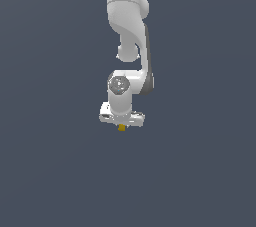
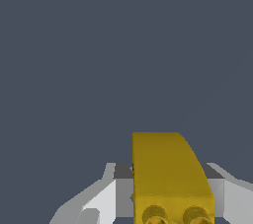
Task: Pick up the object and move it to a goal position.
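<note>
The white gripper (image 1: 122, 123) is hiding most of the mustard-yellow object (image 1: 121, 128) in the exterior view; its fingers (image 2: 104, 201) are clamping the blocky, round-studded piece (image 2: 168, 178) between them.

The exterior view looks from well back and from high up, so the white Panda arm (image 1: 128, 31) reaches down the frame from its top edge, over a plain slate-grey ground (image 1: 45, 171). The wrist view sits on the arm itself, very close in, facing out along the gripper (image 2: 170, 188) (only the finger ends show at the frame's lower edge). Both views share the mustard-yellow block (image 1: 121, 127) (image 2: 165, 168) between the fingers: a speck in the exterior view, large in the wrist view.
</note>
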Controlling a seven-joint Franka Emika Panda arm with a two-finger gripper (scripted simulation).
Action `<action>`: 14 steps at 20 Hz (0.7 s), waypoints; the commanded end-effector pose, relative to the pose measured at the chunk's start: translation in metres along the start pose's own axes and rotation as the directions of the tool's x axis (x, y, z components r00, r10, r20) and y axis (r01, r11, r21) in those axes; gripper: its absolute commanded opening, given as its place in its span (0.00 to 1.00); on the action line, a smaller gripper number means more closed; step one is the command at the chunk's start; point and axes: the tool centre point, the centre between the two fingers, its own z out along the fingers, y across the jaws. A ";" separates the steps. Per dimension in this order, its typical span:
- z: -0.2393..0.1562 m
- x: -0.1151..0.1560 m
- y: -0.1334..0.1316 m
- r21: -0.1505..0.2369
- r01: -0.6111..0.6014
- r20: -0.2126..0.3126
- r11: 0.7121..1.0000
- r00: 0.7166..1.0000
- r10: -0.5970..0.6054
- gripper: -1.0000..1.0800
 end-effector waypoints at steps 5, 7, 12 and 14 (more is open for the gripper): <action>0.000 0.000 0.000 0.000 0.000 -0.001 1.000 1.000 0.000 0.00; 0.000 0.000 0.000 0.000 0.000 -0.001 1.000 1.000 0.000 0.00; -0.002 0.002 0.003 0.000 0.000 -0.001 1.000 1.000 0.000 0.00; -0.005 0.005 0.008 0.000 0.000 -0.001 1.000 1.000 0.000 0.00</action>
